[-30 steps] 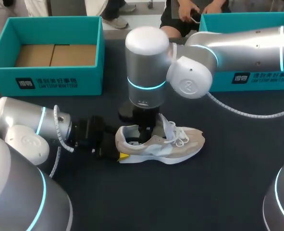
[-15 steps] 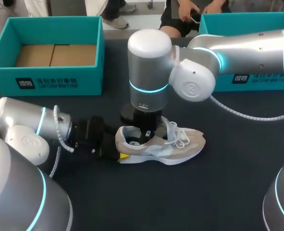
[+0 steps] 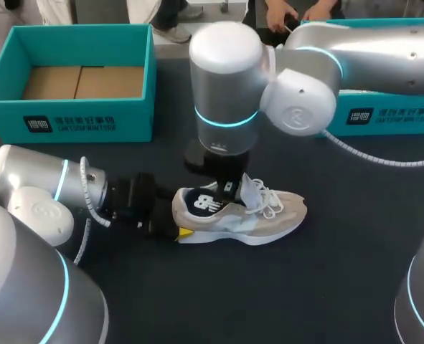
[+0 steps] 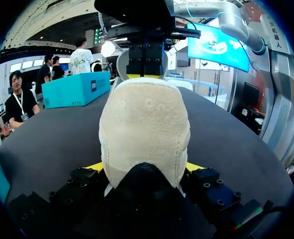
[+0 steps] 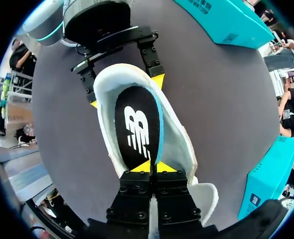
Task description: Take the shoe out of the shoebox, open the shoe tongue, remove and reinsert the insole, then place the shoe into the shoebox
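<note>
While the shoe lies on its sole at the middle of the table, heel toward nine o'clock and toe toward three, its heel is clamped from both sides by the yellow tips of the left tool. The right tool is held over the shoe's opening, fingers nearly together, pinched on the edge of the dark insole. A teal shoebox is seen at ten o'clock.

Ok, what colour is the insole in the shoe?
The insole is black with a white logo and a blue edge, clearest in the right wrist view.
</note>
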You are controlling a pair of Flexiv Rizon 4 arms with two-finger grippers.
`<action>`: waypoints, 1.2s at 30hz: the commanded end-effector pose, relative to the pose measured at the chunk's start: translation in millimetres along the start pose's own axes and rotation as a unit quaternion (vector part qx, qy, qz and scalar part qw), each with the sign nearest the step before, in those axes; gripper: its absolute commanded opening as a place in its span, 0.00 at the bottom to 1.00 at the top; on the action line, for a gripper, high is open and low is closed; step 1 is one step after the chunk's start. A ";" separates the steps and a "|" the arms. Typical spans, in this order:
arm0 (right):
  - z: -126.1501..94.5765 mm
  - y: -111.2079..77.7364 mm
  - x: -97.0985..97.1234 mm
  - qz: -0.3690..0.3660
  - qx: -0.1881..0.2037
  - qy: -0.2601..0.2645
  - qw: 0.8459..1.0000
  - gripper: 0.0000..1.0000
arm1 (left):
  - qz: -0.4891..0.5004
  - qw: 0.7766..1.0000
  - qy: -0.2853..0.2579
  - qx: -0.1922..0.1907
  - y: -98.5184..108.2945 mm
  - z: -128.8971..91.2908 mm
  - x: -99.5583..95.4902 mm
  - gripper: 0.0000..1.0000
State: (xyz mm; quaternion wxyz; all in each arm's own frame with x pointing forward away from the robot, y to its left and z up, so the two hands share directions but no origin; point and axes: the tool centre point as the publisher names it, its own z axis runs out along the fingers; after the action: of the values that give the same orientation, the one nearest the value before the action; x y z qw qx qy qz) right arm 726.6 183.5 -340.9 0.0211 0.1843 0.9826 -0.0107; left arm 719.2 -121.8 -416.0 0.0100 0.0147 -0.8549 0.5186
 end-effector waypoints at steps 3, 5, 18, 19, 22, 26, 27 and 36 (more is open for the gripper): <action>-14.0 -6.2 -1.6 0.007 -0.009 -0.016 1.000 0.00 | 0.000 1.000 -0.001 0.000 2.4 1.9 0.2 0.00; -15.3 -5.0 -4.5 0.011 -0.027 -0.026 0.999 0.00 | 0.000 1.000 -0.001 0.000 2.4 1.9 0.2 0.00; -29.1 13.7 -27.4 -0.015 -0.037 -0.044 0.998 0.00 | 0.000 1.000 -0.001 0.000 2.4 1.9 0.2 0.00; -30.6 16.5 -28.7 -0.018 -0.043 -0.044 0.998 0.00 | 0.000 1.000 -0.001 0.000 2.4 1.9 0.2 0.00; -37.3 25.5 -29.6 -0.038 -0.061 -0.027 0.997 0.00 | 0.000 1.000 -0.001 0.000 2.4 1.9 0.2 0.00; -45.3 36.5 -25.2 -0.059 -0.089 -0.005 0.994 0.00 | 0.000 1.000 -0.001 0.000 2.4 1.9 0.2 0.00; -47.4 39.4 -23.8 -0.063 -0.093 -0.001 0.994 0.00 | 0.000 1.000 -0.001 0.000 2.4 1.9 0.2 0.00; -42.7 52.4 -13.0 -0.071 -0.100 0.034 0.992 0.09 | 0.000 1.000 -0.001 0.000 2.4 1.9 0.2 0.00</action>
State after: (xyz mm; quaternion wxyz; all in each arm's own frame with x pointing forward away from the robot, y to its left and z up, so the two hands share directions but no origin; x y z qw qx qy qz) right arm 752.9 226.5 -291.0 0.0099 0.1073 0.9900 0.0910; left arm 719.3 -121.5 -416.2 0.0098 0.0148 -0.8550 0.5184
